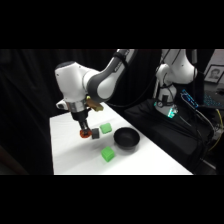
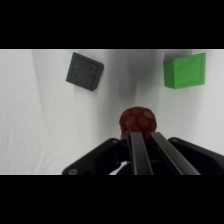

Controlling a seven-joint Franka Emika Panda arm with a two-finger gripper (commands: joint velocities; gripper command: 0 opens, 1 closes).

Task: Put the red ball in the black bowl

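Observation:
The red ball (image 2: 137, 119), red-orange with dark specks, sits between the tips of my gripper (image 2: 143, 135), whose two fingers are shut on it. From the side, the gripper (image 1: 83, 129) hangs low over the white table's left part with the ball (image 1: 83, 134) at its tip. The glossy black bowl (image 1: 126, 138) stands on the table to the right of the gripper, a few block-widths away. It is out of the wrist view.
A small dark grey cube (image 1: 94, 133) (image 2: 85, 71) lies just right of the gripper. One green cube (image 1: 105, 128) (image 2: 185, 70) lies behind the bowl's left side, another green cube (image 1: 107, 154) nearer the front. The table's right edge (image 1: 165, 150) runs past the bowl.

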